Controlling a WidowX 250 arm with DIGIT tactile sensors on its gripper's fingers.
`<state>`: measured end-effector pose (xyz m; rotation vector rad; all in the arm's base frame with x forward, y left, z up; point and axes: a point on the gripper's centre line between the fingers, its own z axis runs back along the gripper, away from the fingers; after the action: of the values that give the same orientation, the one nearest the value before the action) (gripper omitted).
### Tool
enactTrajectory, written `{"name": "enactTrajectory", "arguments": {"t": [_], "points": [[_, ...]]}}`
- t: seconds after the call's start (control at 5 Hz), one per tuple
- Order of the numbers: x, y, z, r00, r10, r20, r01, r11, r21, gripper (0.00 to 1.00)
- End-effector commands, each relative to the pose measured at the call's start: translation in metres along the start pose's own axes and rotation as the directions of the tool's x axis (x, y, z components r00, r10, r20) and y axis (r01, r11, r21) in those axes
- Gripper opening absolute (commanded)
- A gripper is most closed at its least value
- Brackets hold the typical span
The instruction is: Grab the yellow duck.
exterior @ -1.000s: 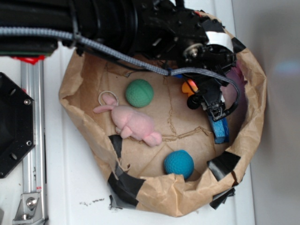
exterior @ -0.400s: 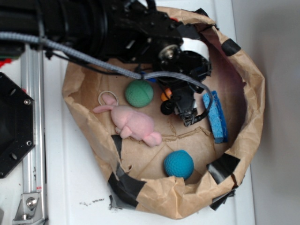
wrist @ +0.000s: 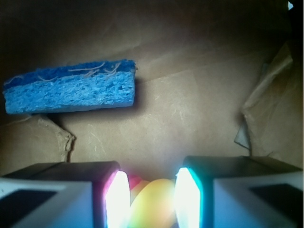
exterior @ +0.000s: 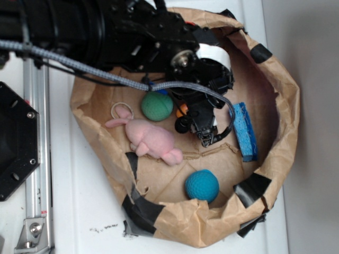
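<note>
Mostly hidden — yellow duck [wrist: 153, 203] between end effector [wrist: 152, 199] fingers.

Claw [wrist: 147, 194] pointing down, fingers [wrist: 116, 197] closed around yellow duck [wrist: 154, 202].

My black gripper [exterior: 194, 128] frames a yellow duck [wrist: 154, 202] with a touch of orange. I see a blue sponge [wrist: 71, 93], a green ball [exterior: 157, 106], a teal ball [exterior: 202, 185], a pink bunny [exterior: 150, 138], and a brown paper bag [exterior: 280, 132] patched with black tape.
</note>
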<state>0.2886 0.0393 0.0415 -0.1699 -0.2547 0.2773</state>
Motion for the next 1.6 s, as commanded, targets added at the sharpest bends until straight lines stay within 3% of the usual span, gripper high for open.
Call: {"name": "enactTrajectory", "arguments": {"t": [0.0, 0.2, 0.4, 0.8, 1.2, 1.4], "points": [[0.015, 0.001, 0.024, 0.997, -0.025, 0.070, 0.025, 1.000, 0.004, 0.00], [0.017, 0.000, 0.017, 0.999, -0.015, 0.035, 0.015, 1.000, -0.002, 0.00], [0.016, 0.001, 0.013, 1.000, -0.017, 0.017, 0.017, 1.000, 0.004, 1.00], [0.010, 0.004, 0.016, 1.000, -0.007, -0.009, 0.007, 1.000, -0.005, 1.00], [0.006, 0.008, -0.004, 0.998, -0.009, -0.055, 0.011, 0.999, 0.042, 1.00], [0.004, 0.006, -0.007, 0.999, 0.002, -0.055, 0.001, 0.999, 0.050, 0.00]]}}
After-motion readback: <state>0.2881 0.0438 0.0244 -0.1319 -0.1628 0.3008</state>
